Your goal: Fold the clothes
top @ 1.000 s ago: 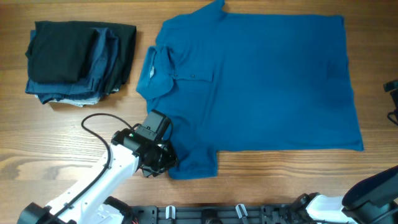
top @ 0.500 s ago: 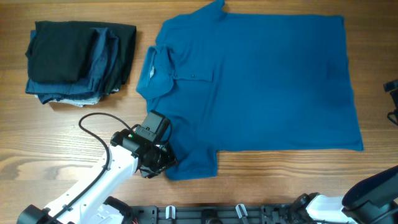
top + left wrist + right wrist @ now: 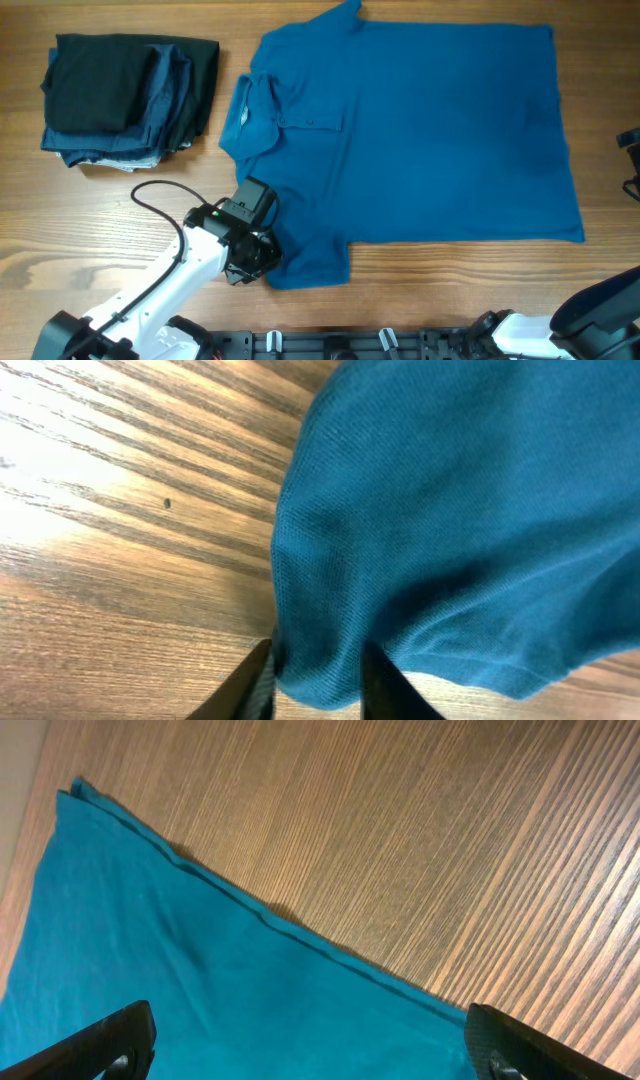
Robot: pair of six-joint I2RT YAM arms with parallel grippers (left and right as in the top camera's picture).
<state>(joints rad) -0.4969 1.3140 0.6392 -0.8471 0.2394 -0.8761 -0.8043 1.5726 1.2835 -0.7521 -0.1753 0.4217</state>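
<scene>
A blue polo shirt (image 3: 420, 130) lies spread flat on the wooden table, collar to the left. My left gripper (image 3: 262, 252) is at the shirt's near sleeve and is closing on a fold of the sleeve fabric (image 3: 330, 660), not yet pinched between both fingers. My right gripper (image 3: 310, 1050) is open wide and empty, hovering over the shirt's edge (image 3: 220, 990). In the overhead view only part of the right arm (image 3: 600, 305) shows at the lower right corner.
A stack of folded dark clothes (image 3: 125, 95) sits at the back left. A black cable (image 3: 150, 195) loops from the left arm. A rail with fixtures (image 3: 350, 345) runs along the table's front edge.
The left arm's body has shifted slightly; the gripper stays at the sleeve. The shirt and right arm have not visibly moved.
</scene>
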